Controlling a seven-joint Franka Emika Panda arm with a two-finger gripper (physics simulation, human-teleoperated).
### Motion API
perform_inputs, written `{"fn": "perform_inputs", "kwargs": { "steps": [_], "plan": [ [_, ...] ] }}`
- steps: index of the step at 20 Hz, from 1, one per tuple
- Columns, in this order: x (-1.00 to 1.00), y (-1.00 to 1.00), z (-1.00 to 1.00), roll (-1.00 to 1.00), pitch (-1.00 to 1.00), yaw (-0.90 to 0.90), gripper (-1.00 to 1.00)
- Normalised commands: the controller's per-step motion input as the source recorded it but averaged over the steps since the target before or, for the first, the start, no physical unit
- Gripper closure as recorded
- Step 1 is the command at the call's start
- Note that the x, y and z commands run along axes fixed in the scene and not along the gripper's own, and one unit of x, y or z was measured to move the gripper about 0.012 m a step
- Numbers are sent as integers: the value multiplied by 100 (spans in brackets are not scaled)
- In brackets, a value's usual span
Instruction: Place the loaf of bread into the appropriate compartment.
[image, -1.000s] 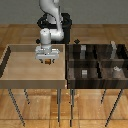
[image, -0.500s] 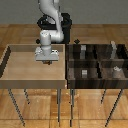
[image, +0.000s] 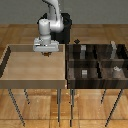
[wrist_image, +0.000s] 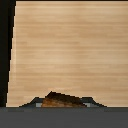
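On the left of the exterior view a light wooden tray is seen, with a low rim that would stop things from sliding off. Its floor is mostly bare.

Near the upper middle of the frame the gripper is hung over the back right part of the tray. A tiny orange-brown thing is seen right under it. That is the loaf of bread. It looks to be raised a little above the tray floor, so it is probably being carried and not just touched.

In the wrist view the loaf of bread is shown low in the middle of the frame, with grey finger pads pressed against it from both sides. So the gripper is pinched onto the bread. The bread is held this way so it can be lifted out over the tray rim.

The loaf looks wider than it is tall there. Its long side is laid across the frame, from one finger to the other. One corner is tipped up a bit.

On the right of the exterior view a dark box with compartments is seen. Small grey objects are kept in some of them. Which compartment the bread belongs in cannot be told yet.
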Motion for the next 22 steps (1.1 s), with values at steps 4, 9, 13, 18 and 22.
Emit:
{"fn": "perform_inputs", "kwargs": {
  "steps": [4, 9, 13, 18, 22],
  "plan": [
    [0, 0, 100, 0, 0, 0, 100],
    [0, 10, 60, 0, 0, 0, 100],
    [0, 100, 0, 0, 0, 0, 100],
    [0, 100, 0, 0, 0, 0, 100],
    [0, 100, 0, 0, 0, 0, 100]
  ]
}}
